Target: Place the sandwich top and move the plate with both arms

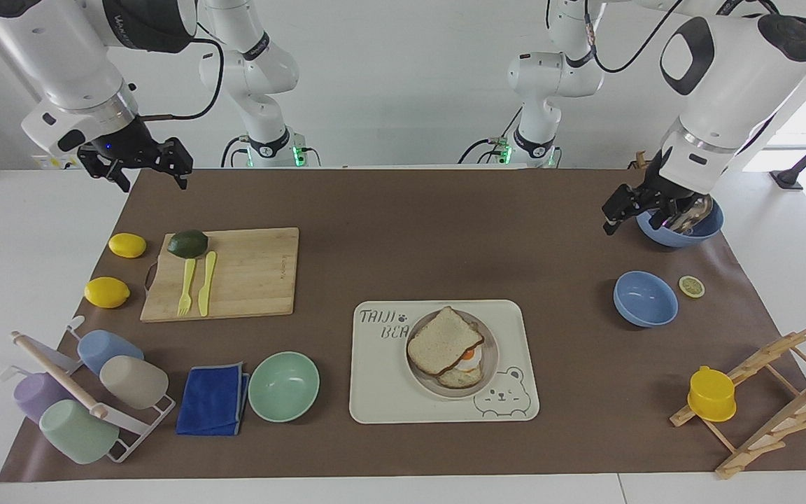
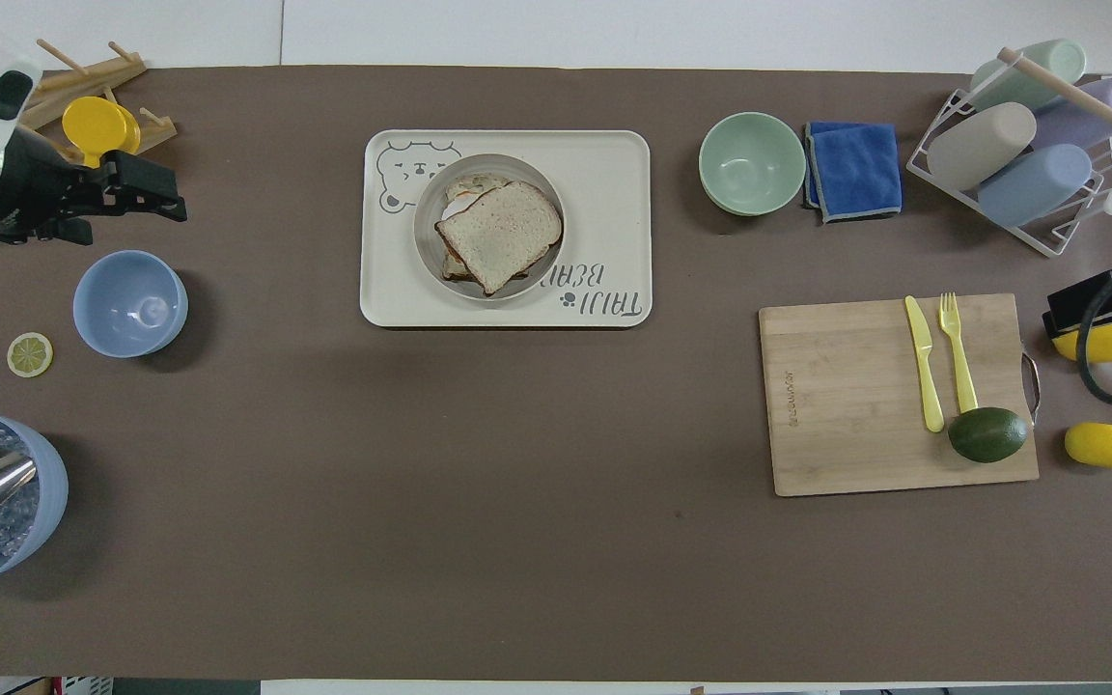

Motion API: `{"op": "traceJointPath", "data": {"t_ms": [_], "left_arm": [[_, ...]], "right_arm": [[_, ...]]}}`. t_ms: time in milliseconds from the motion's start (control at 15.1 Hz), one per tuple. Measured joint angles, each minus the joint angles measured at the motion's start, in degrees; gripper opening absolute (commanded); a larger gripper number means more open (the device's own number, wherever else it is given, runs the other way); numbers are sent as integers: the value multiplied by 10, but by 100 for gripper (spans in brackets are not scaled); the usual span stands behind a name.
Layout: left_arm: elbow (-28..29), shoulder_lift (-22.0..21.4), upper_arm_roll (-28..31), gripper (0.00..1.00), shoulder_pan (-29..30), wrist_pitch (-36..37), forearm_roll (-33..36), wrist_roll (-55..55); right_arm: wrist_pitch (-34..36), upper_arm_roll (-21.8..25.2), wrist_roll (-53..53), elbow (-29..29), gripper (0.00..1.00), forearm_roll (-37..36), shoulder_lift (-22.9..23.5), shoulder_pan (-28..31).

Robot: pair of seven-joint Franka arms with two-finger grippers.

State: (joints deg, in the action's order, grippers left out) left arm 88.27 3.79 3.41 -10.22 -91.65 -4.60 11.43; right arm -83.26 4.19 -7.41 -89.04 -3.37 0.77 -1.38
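The pale wholemeal bread slice with brown crust [image 1: 443, 339], a rounded square, lies tilted on the egg-topped slice in the small round beige-grey plate [image 1: 490, 364], one corner pointing toward the robots. The plate sits on the cream rectangular tray [image 1: 375, 399] (printed "TAIJI BEAR", with a bear face). The left gripper [image 1: 625, 208], fingers spread and empty, hangs well apart from the tray, high up near the empty blue bowl. The right gripper [image 1: 140, 162] waits open, high above the table's edge.
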Motion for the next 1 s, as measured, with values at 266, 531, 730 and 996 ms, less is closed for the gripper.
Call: {"op": "traceJointPath", "data": {"t_ms": [266,531,730,996], "left_arm": [[38,-35,-7,100,-1,42,12,0],[82,-50,-20,100,0,32,12,0],[82,-52,-42,100,20,30,12,0],[82,-55,-59,100,31,39,13,0]], "right_arm": [[0,0,0,0,100,0,0,0],[0,0,0,0,100,0,0,0],[0,0,0,0,100,0,0,0],[0,0,0,0,100,0,0,0]]}}
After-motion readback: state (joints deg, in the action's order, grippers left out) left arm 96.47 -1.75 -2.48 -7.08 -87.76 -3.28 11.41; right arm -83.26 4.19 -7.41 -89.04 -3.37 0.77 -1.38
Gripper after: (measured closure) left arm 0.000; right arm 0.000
